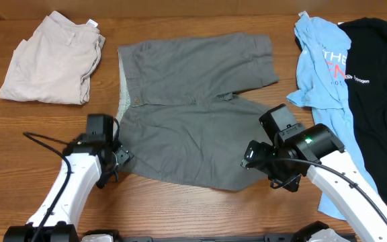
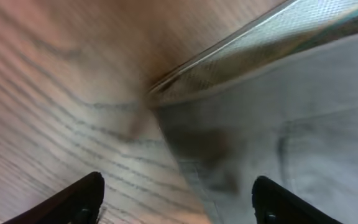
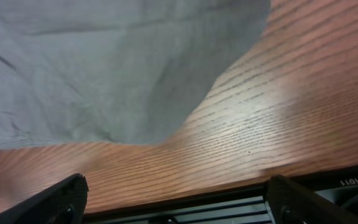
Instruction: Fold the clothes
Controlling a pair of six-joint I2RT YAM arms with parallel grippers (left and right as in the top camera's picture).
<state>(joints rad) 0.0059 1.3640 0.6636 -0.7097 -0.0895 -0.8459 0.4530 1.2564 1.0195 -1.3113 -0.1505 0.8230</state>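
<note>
Grey shorts [image 1: 187,114] flat; bare table [image 1: 180,208] along near edge

White arms [image 1: 69,187], black wrist housings [image 1: 101,127], black cables [image 1: 42,140], green light [image 1: 308,140].

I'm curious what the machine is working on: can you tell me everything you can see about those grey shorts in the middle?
The grey shorts look like cotton, creased, lying flat and unfolded on the wooden table. The waistband points left, its pale speckled lining showing, with a small brown button; the legs point right. The open left gripper sits by the lower waist corner, the open right gripper by the lower hem.
</note>
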